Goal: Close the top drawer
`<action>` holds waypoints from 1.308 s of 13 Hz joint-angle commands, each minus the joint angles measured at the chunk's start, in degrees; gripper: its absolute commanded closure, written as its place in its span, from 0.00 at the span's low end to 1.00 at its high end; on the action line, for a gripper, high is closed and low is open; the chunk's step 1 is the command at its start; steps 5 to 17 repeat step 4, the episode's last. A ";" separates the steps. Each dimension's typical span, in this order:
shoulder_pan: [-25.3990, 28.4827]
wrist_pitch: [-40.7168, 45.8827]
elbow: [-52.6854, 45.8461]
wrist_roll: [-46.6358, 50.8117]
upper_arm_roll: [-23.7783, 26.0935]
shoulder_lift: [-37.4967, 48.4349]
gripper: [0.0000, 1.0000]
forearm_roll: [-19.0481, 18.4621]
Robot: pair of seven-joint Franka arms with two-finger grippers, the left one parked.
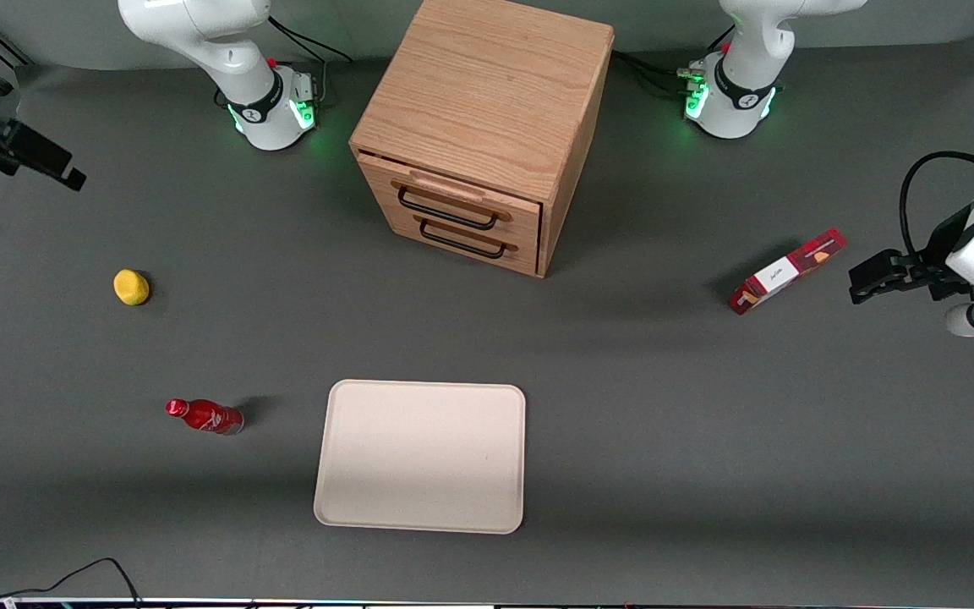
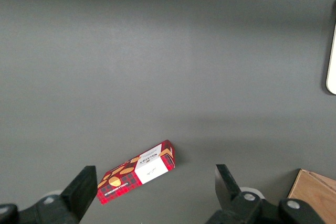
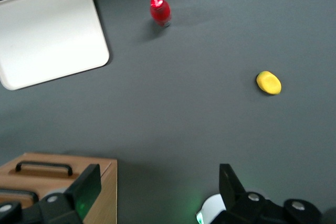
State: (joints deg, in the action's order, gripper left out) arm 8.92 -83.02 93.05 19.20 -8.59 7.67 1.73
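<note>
The gripper (image 3: 156,182) hangs high above the working arm's end of the table, its two black fingers (image 3: 84,187) spread wide with nothing between them; in the front view it shows as a dark shape (image 1: 46,161) at that end, over bare mat and well apart from everything on it.

The grey table (image 1: 673,457) fills the scene. The wooden cabinet (image 1: 487,93) stands near the edge farthest from the front camera, midway between the two arm bases, its front turned toward the camera. The top drawer (image 1: 453,196) sits in the upper slot, pulled out only slightly so that its front stands a little proud of the cabinet face, and its black bar handle (image 1: 446,211) is untouched. The lower drawer (image 1: 470,239) lies directly beneath it.

A cream tray (image 1: 422,457) rests near the edge closest to the camera, about mid-table. A red patterned box (image 1: 786,271) lies toward the parked arm's end. A red bottle (image 1: 204,415) stands upright beside the tray, toward the working arm's end. A small yellow lemon (image 1: 131,287) sits farther from the camera than the bottle.
</note>
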 commanded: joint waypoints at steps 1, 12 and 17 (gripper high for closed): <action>0.49 -8.37 11.43 0.32 -0.11 3.84 0.00 -1.37; 0.58 -7.51 8.39 -0.74 0.16 1.04 0.00 -3.48; 0.58 -7.51 8.39 -0.74 0.16 1.04 0.00 -3.48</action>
